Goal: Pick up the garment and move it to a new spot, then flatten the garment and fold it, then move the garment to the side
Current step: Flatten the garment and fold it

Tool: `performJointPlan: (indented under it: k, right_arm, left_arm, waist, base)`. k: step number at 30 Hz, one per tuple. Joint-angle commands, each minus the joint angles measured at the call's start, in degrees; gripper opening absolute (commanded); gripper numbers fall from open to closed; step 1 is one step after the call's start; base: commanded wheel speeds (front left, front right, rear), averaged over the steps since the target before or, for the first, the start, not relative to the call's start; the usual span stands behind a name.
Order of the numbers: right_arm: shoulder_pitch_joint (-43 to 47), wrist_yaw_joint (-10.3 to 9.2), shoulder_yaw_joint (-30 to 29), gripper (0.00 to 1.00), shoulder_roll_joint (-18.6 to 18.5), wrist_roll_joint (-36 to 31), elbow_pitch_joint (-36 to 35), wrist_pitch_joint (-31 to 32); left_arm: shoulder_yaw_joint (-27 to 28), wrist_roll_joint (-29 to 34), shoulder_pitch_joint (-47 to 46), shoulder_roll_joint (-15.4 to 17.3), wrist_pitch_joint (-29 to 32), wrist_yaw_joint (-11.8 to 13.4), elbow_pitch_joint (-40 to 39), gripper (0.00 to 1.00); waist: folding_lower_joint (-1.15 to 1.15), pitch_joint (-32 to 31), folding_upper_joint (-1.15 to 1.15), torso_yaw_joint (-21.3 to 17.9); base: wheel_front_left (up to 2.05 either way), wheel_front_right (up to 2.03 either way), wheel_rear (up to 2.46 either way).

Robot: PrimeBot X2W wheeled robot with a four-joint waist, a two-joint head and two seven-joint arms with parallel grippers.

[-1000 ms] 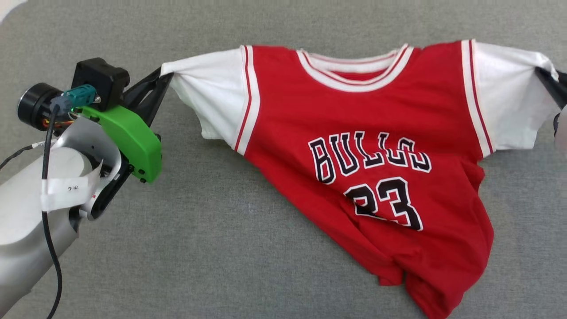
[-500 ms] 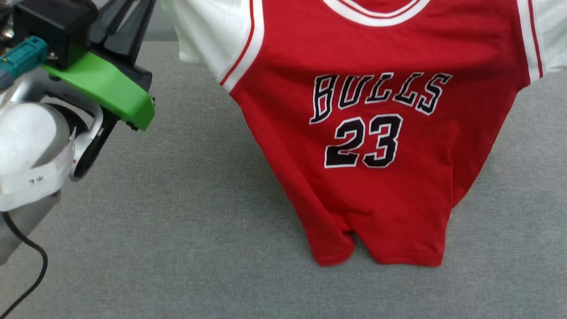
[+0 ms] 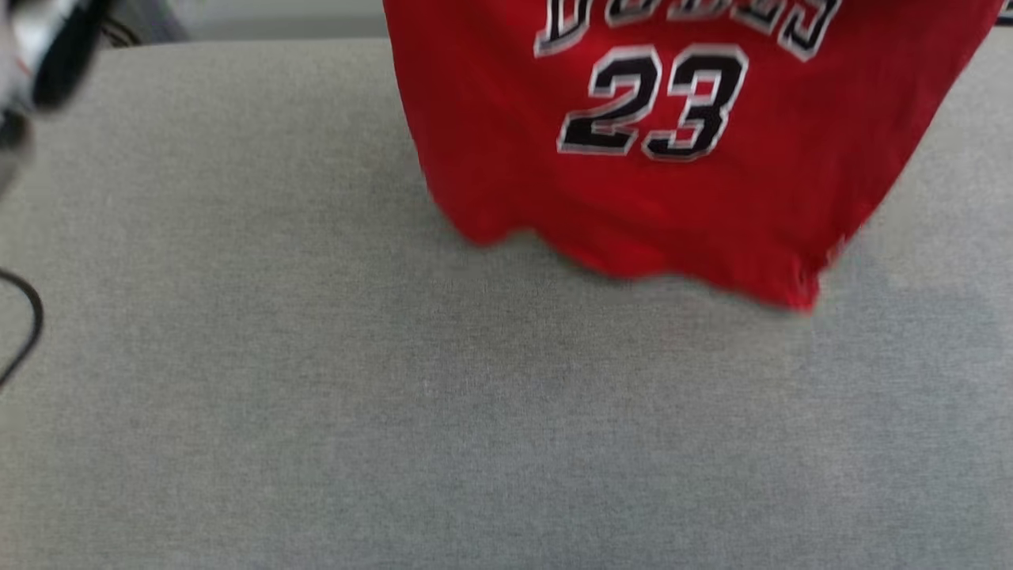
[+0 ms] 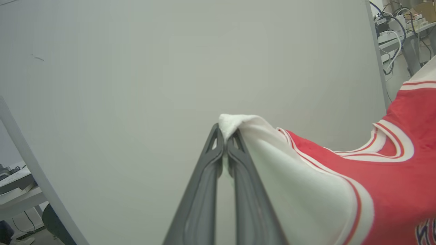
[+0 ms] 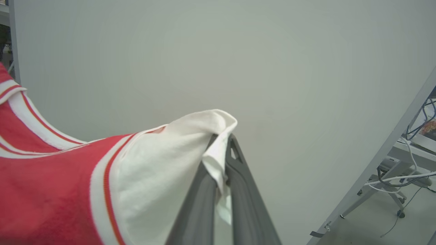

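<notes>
- My left gripper (image 4: 224, 147) is clamped on the tip of one white sleeve (image 4: 238, 122). A nub of cloth bunches just past my fingertips, and the rest runs off to one side of them.
- My right gripper (image 5: 223, 149) is pinched on the other sleeve (image 5: 177, 143), with a fold of it tucked down between the two fingers.
- The garment (image 3: 673, 198) hangs below and between my two hands, chest forward, with the number in plain sight.
- Its hem sits low over the grey table (image 3: 316, 412); I cannot tell whether it brushes the surface.
- Beyond both sets of fingertips there is a pale wall (image 4: 136, 68).
- I judge this to be the carry in the first step, with the shirt lifted and on its way to a new spot. Flattening and folding are not yet begun.
- The next move calls for both pinches to hold firm and my hands to be well apart, so the shoulder line stays taut. I would lower the hem first and then draw the shirt out, so that it lies flat without creasing under itself.
</notes>
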Motion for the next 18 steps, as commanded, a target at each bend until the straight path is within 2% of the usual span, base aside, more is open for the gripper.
performJointPlan:
  k: [1,8,18]
  right_arm:
    - [-3.35,-0.03,0.71,0.00,0.53,-1.19,1.36,0.12]
    - [-19.94,-0.03,2.77,0.00,2.52,-5.96,11.27,-2.17]
    - [-39.70,-0.03,5.57,0.00,7.10,-11.91,27.66,-10.39]
  left_arm:
    - [0.57,0.58,-2.96,-1.16,0.10,-0.64,1.34,0.00]
    - [1.89,2.84,-14.68,-5.10,-0.99,-3.46,12.23,0.00]
    - [3.08,5.23,-27.31,-9.99,-6.74,-7.31,28.81,0.00]
  waist:
    - [0.00,3.82,0.00,-0.43]
    - [0.00,10.57,0.00,-0.53]
    - [0.00,15.98,0.00,-0.75]
  base:
    - [0.00,0.00,0.00]
    - [0.00,0.00,0.00]
    - [0.00,0.00,0.00]
